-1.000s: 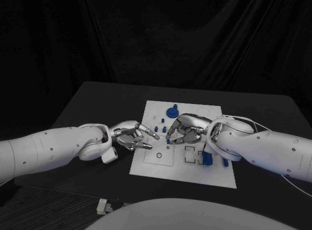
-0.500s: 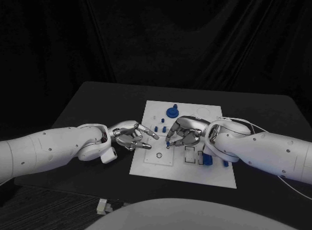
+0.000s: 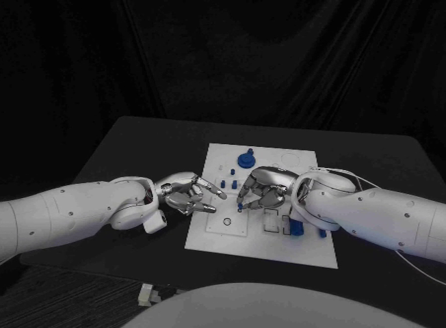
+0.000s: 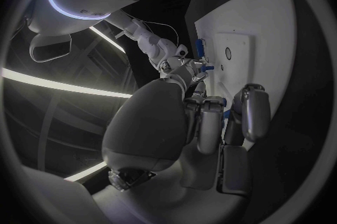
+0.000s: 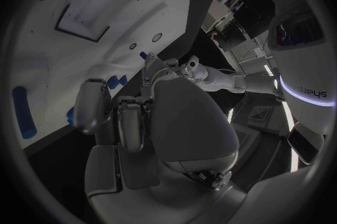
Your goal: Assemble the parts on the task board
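Observation:
The white task board [image 3: 233, 229] lies mid-table. My right hand [image 3: 263, 190] hovers over its middle with curled fingers, and it pinches a small blue part [image 3: 241, 203] whose tip is down at the board. The left wrist view shows that hand [image 4: 181, 65] from the side, with blue at its fingertips. My left hand [image 3: 189, 195] is at the board's left edge, empty, fingers spread toward two blue pegs [image 3: 226, 184] standing in the board. A blue knob [image 3: 247, 160] stands at the board's far end. More blue pieces [image 3: 297, 227] lie near the right forearm.
The board has a round hole [image 3: 229, 221] and rectangular recesses [image 3: 273, 220] near my right hand. The black table [image 3: 134, 147] stretches on all sides of the board. A small white object [image 3: 147, 293] sits at the table's near edge.
My right hand has dropped slightly nearer and lower over the board with the blue part, uncovering more of the blue knob. The left hand has stayed where it was.

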Controlling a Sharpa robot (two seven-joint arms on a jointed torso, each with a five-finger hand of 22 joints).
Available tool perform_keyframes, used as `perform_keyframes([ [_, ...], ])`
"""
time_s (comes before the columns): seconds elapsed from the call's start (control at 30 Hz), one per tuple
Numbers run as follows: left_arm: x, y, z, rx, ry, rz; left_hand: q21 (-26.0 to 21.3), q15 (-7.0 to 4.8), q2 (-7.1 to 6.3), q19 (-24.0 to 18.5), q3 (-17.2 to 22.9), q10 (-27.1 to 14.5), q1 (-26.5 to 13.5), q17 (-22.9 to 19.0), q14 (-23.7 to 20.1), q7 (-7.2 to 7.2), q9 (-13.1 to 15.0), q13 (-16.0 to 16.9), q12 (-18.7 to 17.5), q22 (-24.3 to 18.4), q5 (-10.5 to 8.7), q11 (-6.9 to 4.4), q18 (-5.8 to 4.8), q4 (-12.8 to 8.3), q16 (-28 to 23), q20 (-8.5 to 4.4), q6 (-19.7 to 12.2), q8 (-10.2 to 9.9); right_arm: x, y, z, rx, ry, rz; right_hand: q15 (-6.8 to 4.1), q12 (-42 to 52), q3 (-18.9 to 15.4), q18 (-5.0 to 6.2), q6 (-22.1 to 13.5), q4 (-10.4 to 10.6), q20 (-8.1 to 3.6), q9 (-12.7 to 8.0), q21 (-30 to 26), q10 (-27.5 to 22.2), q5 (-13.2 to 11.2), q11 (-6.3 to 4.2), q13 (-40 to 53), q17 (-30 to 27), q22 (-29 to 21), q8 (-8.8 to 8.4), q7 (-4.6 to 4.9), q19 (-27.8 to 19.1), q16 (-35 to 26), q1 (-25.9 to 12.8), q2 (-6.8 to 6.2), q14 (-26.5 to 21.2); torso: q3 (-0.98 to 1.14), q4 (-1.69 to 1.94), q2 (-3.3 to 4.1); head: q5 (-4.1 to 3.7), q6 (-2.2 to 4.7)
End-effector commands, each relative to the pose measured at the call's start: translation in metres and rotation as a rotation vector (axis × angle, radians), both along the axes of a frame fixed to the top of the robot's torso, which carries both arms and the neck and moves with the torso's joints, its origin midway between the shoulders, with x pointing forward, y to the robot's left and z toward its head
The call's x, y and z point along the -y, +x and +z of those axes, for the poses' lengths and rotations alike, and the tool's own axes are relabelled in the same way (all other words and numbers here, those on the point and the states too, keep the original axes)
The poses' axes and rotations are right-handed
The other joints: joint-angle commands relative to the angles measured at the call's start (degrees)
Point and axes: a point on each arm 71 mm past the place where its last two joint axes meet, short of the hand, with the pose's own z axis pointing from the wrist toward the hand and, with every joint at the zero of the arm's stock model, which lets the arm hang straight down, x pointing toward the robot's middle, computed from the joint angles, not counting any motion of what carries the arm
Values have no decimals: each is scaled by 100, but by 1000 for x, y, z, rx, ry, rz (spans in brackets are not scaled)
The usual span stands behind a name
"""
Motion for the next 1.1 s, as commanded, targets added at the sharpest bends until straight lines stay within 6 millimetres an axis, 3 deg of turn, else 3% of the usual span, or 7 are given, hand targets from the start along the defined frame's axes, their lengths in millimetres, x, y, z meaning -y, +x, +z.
perform_keyframes([
  [0.03,3,-1,0,-2,-15,-7,-13,42,57,8,-40,373,-20,1508,584,27,9,1311,-14,1077,29,50,57,9,15,30,11,39,0,-1,-3,0,-20,1,38,7,-9,-3,-6,-40,24,0,-13,590,28,50,1501,1509,977,-13,44,3,14,62,7,600,2,1,-1,1,-1],
  [1.1,5,0,-1,-16,-12,-18,-18,53,84,4,-33,369,-17,1508,584,41,16,1308,-17,1076,51,61,59,15,15,41,37,68,-5,1,-8,0,-18,4,46,7,1,-1,-5,-56,34,-6,-23,590,37,57,1501,1509,975,-14,49,-6,14,78,23,600,0,1,-1,10,-1],
])
